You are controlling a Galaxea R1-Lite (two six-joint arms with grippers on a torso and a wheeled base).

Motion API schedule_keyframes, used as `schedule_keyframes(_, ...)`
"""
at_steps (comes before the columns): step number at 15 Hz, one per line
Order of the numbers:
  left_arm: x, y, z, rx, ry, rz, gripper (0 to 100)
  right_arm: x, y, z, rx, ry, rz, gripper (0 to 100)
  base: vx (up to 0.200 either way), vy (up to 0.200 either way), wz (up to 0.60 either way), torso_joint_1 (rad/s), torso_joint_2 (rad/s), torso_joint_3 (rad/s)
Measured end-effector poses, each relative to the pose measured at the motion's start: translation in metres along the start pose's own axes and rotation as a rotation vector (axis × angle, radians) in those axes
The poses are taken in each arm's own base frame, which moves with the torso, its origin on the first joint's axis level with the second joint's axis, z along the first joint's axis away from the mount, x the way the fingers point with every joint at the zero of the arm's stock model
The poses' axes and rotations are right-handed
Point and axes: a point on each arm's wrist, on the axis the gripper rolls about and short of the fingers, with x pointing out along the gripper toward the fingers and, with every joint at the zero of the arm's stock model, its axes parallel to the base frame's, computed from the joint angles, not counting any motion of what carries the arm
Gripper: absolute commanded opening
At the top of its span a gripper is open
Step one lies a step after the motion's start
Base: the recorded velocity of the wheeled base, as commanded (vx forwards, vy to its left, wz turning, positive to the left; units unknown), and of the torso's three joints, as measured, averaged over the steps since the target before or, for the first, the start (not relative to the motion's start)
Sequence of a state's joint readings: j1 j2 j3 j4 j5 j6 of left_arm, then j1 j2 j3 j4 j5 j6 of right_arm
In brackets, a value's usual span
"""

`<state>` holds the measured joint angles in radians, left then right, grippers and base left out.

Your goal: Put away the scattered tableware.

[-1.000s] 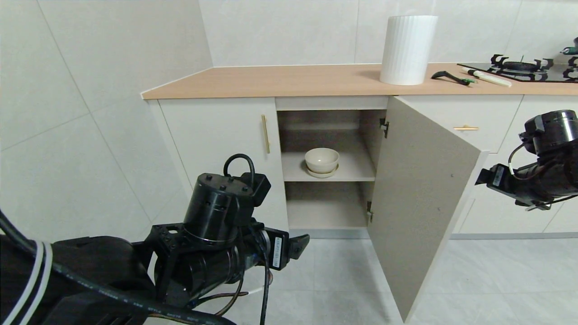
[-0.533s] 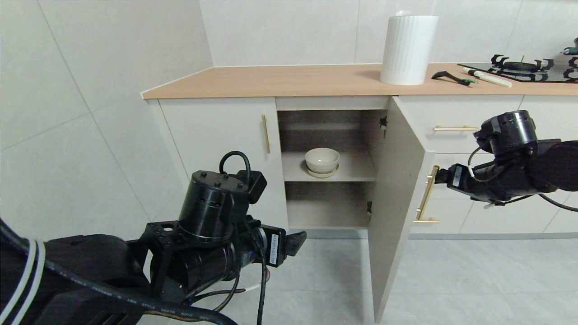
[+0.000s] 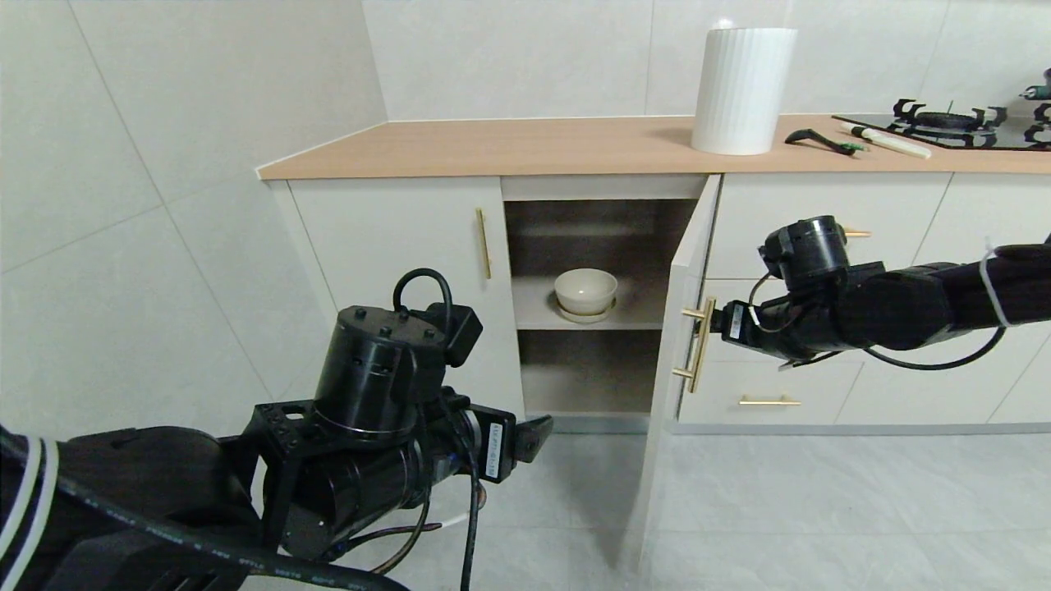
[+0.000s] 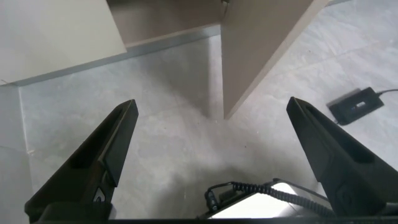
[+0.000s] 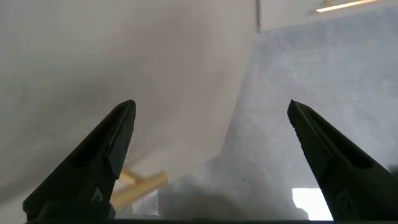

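Beige bowl [image 3: 585, 290], smooth, round, sits on a saucer [image 3: 585, 313] on upper shelf [image 3: 644, 313] of the cupboard, near shelf's front edge; saucer mostly hidden under it. Door [image 3: 667, 386] partly open, edge-on, covers shelf's right end. R claw [image 3: 713, 320] at the door's brass bar handle [image 3: 698, 345], fingers wide apart, nothing held; contact w/ handle can't be told. L claw [image 3: 538, 431] low over tiled floor [image 4: 180, 143], spread wide, empty. White labels on both, print unreadable. Ribbed white canister [image 3: 743, 90] on wood tabletop, clear of back edge.
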<state>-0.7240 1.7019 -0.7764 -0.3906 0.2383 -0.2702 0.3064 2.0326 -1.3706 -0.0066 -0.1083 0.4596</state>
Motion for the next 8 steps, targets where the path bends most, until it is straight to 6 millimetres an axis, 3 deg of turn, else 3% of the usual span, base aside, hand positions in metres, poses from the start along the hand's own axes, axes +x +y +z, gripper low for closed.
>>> schedule_keyframes(8, 0.0, 0.003, 0.001, 0.022, -0.01, 0.045, 100, 0.051, 0.01, -0.001, 0.018, -0.019, 0.019, 100, 0.0, 0.0, 0.0, 0.0, 0.0, 0.0)
